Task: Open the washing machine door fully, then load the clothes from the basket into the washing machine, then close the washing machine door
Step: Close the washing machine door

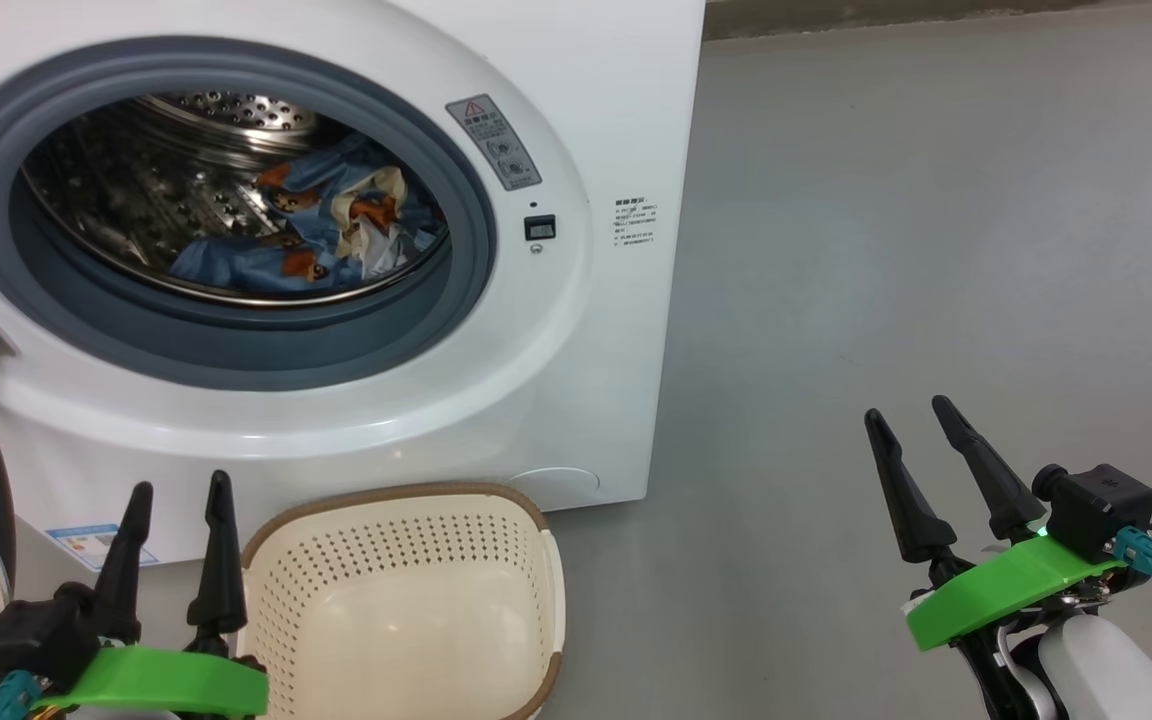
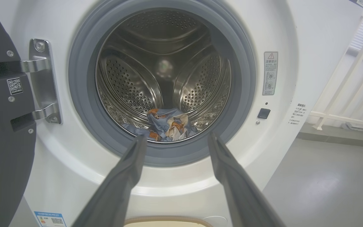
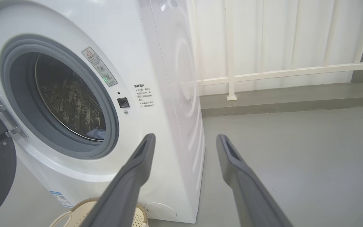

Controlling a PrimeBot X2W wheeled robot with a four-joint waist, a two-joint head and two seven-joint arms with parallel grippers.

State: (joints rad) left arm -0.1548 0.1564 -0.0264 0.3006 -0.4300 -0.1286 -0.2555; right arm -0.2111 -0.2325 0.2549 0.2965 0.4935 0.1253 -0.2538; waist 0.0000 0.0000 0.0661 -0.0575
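The clothes (image 1: 306,235) lie inside the washing machine (image 1: 586,350), well beyond the left gripper (image 1: 180,481) and right gripper (image 1: 905,407); both jaws stand apart, empty.

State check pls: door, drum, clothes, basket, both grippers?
washing machine door: open, swung out to the left.
washing machine: opening uncovered.
drum: holds clothes at the bottom, otherwise bare.
clothes: heaped inside the drum.
basket: upright in front of the machine, no clothes in the part that shows.
left gripper: open, empty.
right gripper: open, empty.
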